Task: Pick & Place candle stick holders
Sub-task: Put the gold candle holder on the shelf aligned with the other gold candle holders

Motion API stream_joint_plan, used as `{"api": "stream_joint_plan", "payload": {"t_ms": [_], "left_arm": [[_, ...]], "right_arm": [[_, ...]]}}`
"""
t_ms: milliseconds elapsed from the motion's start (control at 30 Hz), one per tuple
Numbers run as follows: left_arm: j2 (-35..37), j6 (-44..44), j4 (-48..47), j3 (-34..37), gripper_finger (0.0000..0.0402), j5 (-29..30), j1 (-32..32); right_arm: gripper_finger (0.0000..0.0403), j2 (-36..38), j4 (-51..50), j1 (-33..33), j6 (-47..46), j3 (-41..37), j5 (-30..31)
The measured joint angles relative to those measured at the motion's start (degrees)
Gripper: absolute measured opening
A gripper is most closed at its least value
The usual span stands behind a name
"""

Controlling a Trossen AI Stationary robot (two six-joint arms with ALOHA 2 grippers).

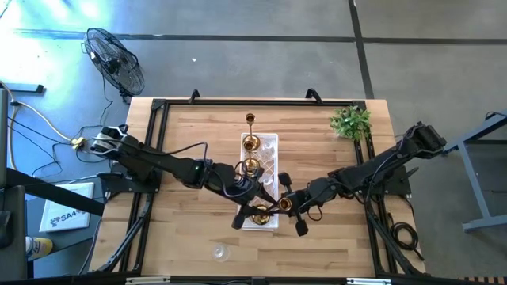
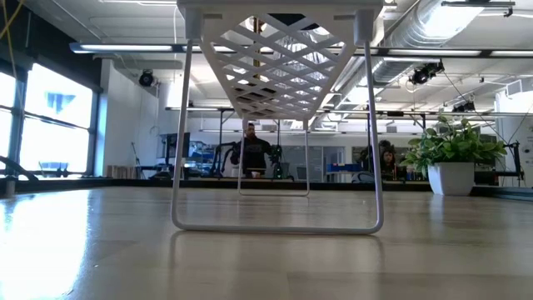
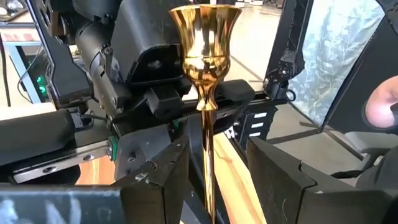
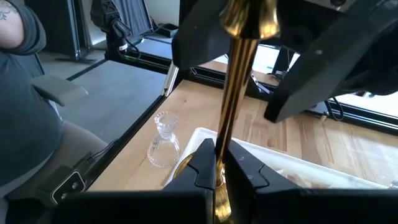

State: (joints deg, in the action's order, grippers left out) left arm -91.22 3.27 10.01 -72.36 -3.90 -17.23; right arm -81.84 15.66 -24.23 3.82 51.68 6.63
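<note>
Now: right tool [image 4: 216, 165] pinched tight on tall brass candle stick holder [image 3: 205, 62] stem | left tool [image 3: 214, 171] half-open around it | slick, top-heavy, rigid — grip low.

Grey concrete floor [image 1: 238, 63], black fan [image 1: 115, 59] standing.

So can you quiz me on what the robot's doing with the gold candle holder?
1. True or false: the right gripper is shut on the thin stem of the tall brass holder.
2. Where does the clear glass holder stand? A) on the floor B) on the table C) on a chair
3. What green thing stands near a table corner?

Key: 1 true; 2 B; 3 the small plant.
</note>
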Motion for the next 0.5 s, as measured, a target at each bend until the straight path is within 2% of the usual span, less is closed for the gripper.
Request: {"api": "stream_joint_plan", "payload": {"t_ms": [500], "left_arm": [[-0.59, 0.0, 0.56, 0.04, 0.0158, 1.14, 0.02]], "right_arm": [[0.0003, 0.0, -0.44, 1.17, -0.09, 0.0, -0.87]]}}
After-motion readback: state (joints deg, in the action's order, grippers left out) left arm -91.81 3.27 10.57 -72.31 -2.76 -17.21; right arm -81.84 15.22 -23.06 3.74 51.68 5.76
